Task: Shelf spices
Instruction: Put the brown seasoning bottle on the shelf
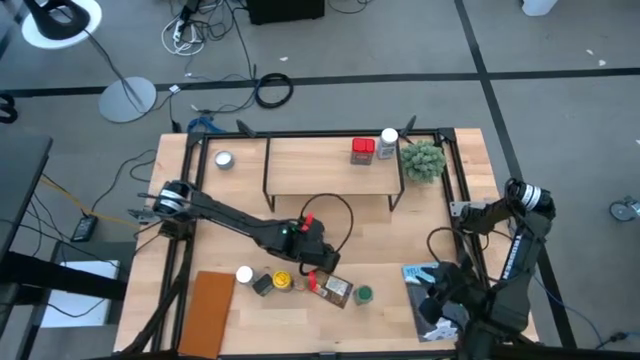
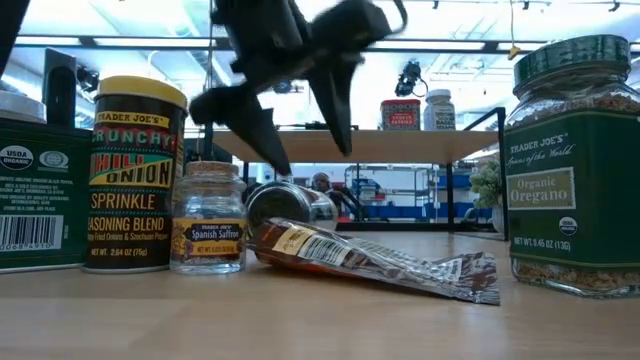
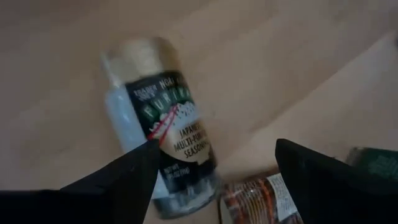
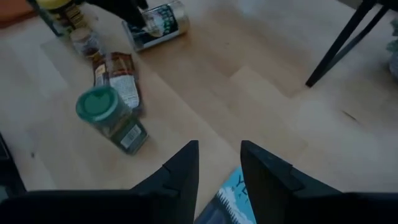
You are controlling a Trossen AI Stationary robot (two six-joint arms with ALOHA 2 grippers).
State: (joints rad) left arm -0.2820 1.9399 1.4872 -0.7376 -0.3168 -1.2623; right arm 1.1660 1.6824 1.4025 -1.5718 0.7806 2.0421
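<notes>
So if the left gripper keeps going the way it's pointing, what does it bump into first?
Most likely the toppled glass seasoning jar with the dark label: the open left gripper points down at it, with the flat brown packet just beside. The gap between them is unclear.

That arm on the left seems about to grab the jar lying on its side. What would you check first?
1. Left hand open: ok.
2. Tipped furikake jar with dark label and tan cap sits between its fingers: cannot tell; it is still lying free.
3. Flat brown packet clear of the grab: not ok, it lies right beside.
4. Room on the light wooden shelf: ok, only two jars stand there.
5. Right hand out of the way: ok.
</notes>
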